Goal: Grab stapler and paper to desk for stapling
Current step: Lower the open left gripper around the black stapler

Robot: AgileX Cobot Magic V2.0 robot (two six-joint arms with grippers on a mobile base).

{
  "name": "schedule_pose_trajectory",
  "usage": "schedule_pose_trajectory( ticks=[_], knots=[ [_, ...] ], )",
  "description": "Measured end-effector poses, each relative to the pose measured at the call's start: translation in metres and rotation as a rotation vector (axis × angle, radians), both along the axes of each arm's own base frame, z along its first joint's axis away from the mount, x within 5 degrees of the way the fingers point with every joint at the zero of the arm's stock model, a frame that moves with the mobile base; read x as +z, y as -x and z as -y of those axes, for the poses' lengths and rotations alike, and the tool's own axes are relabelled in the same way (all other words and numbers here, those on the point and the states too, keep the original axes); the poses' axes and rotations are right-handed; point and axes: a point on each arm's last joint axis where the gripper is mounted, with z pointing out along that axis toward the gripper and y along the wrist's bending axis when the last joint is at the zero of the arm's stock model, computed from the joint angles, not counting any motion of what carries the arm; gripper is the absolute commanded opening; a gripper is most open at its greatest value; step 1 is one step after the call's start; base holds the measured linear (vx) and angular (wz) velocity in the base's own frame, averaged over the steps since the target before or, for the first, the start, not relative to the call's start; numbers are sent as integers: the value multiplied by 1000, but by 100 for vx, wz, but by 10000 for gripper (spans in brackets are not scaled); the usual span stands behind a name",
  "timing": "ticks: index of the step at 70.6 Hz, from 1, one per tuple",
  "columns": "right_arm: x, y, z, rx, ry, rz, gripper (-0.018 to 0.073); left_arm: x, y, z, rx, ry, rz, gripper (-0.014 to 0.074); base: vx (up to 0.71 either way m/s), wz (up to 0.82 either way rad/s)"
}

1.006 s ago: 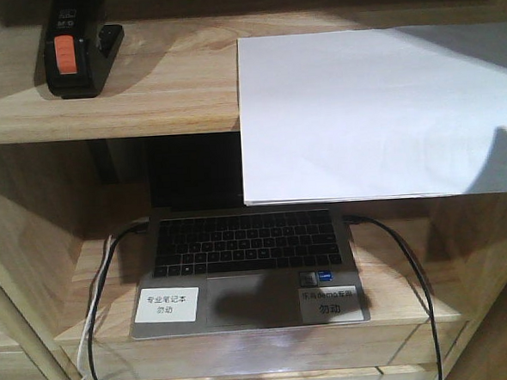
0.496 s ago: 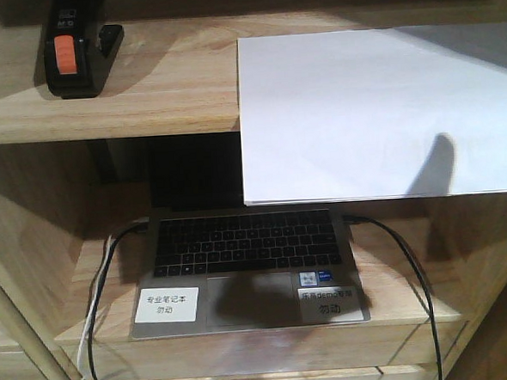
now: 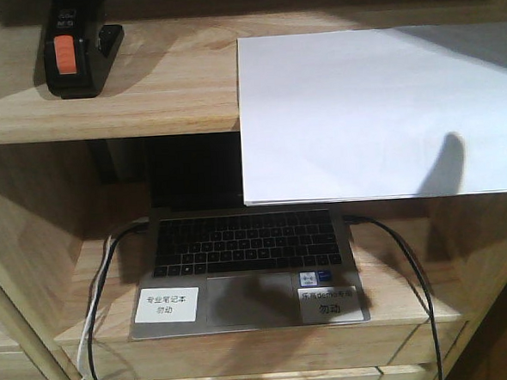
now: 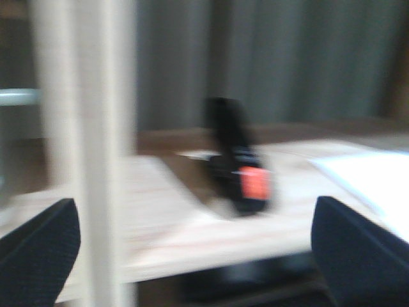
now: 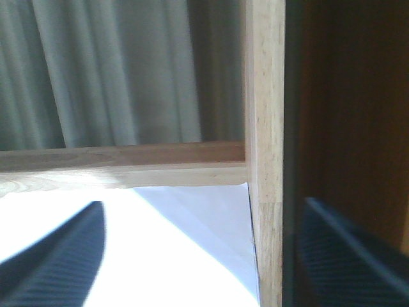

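Where the front view takes in the shelf unit, the stapler [image 3: 73,50] stands on the upper shelf [image 3: 170,92] at left. The paper [image 3: 378,113] lies at right, overhanging the shelf's front edge above an open laptop [image 3: 245,268].

Left wrist view, blurred: left fingers [image 4: 38,256] spread wide, held level, facing the stapler [image 4: 239,163] but apart from it.

Right wrist view: right fingers [image 5: 57,256] spread, one on each side of the shelf's upright post [image 5: 265,160], with the paper [image 5: 179,256] below.

Stapler [image 3: 73,50] sits at the left on the upper shelf [image 3: 170,92]. Paper [image 3: 378,113] lies to its right, overhanging the near edge. A laptop [image 3: 245,268] sits on the lower shelf [image 3: 398,293] beneath.
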Motion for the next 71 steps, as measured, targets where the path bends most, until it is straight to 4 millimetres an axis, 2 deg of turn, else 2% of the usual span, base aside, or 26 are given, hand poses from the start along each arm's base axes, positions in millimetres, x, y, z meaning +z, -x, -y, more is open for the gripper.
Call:
schedule_pose_trajectory(
  ticks=[21, 38, 46, 58, 71],
  knots=[
    [0, 0, 0, 0, 0, 0, 372, 0, 7, 14, -241, -25, 9, 640, 0, 0],
    [0, 0, 0, 0, 0, -1, 293, -5, -3, 35, -392, -63, -32, 624, 0, 0],
    [0, 0, 0, 0, 0, -1, 260, -8, -16, 50, -434, -72, -69, 618, 0, 0],
    [0, 0, 0, 0, 0, -1, 229, -12, -47, 68, -384, -91, -108, 606, 0, 0],
    [0, 0, 0, 0, 0, -1, 228, 11, -80, 78, -236, -27, -170, 590, 0, 0]
  ],
)
